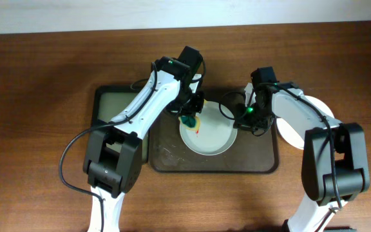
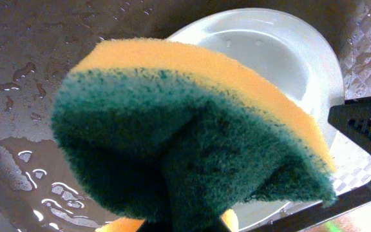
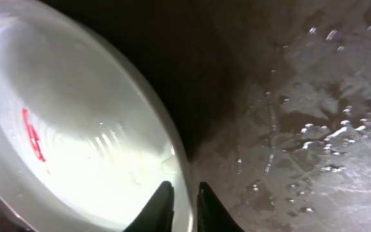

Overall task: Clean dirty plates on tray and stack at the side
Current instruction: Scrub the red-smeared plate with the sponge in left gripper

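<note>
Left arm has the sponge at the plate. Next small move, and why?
Probably lower the left claw so the sponge presses on the red smear, then wipe across it. The plate is uncleaned, the sponge sits at its upper-left edge, and the right claw pinches the rim, steadying it.

Overhead: bright, even light, sharp all over, with soft faint shadows on the table (image 1: 37,77). Left wrist: the sponge (image 2: 185,129) fills the frame, well lit but a bit soft this close; upper left is dim. Right wrist: the plate (image 3: 76,96) is blurred, with blown-out glare at lower left. The tray (image 3: 314,96) is dark at top centre, with wet glints at right.
</note>
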Robot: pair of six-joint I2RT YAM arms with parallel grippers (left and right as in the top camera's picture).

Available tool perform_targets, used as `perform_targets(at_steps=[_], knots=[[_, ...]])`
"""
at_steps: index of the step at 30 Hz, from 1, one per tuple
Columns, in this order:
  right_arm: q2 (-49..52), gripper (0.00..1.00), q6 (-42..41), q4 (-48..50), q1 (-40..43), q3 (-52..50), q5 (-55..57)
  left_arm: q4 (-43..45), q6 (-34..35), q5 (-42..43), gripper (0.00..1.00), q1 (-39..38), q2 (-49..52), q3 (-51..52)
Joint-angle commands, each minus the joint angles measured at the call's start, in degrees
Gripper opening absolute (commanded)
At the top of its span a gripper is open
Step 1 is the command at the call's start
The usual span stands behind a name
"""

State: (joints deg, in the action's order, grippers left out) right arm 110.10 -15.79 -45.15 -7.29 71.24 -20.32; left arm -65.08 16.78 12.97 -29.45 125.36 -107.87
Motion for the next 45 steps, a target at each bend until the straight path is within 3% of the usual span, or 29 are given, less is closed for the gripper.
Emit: perform_targets(at_steps=[1, 8, 14, 24, 35, 38, 42, 45], knots=[[-0.1, 0.14, 0.5, 0.0, -0.3, -0.6, 1.5, 0.0, 0.5, -0.8, 0.00, 0.1, 0.2, 0.1], [-0.1, 0.13, 0.5, 0.6, -0.3, -1.4, 1.5, -0.1, 0.6, -0.8, 0.00, 0.1, 0.2, 0.1], [-0.2, 0.04, 0.5, 3.5, -0.2, -3.5, 0.9, -0.1, 0.5, -0.8, 0.00, 0.1, 0.2, 0.1], [-0.1, 0.04, 0.5, 3.4, -0.2, -3.4, -2.2, 0.3, 0.6, -3.8, 0.00, -0.2, 0.3, 1.4], [-0.1, 0.04, 0.5, 3.4, -0.2, -3.4, -2.2, 7.0, 0.5, -3.8, 0.00, -0.2, 0.3, 5.7], [-0.1, 0.04, 0.5, 3.4, -0.2, -3.4, -2.2, 7.0, 0.6, -3.8, 0.10, -0.4, 0.3, 5.9], [-0.1, 0.04, 0.5, 3.4, -0.2, -3.4, -2.2, 7.2, 0.6, -3.9, 0.01, -1.5, 0.4, 6.8], [-0.1, 0.04, 0.5, 3.4, -0.2, -3.4, -2.2, 7.4, 0.6, -5.4, 0.00, -2.0, 0.4, 7.0]])
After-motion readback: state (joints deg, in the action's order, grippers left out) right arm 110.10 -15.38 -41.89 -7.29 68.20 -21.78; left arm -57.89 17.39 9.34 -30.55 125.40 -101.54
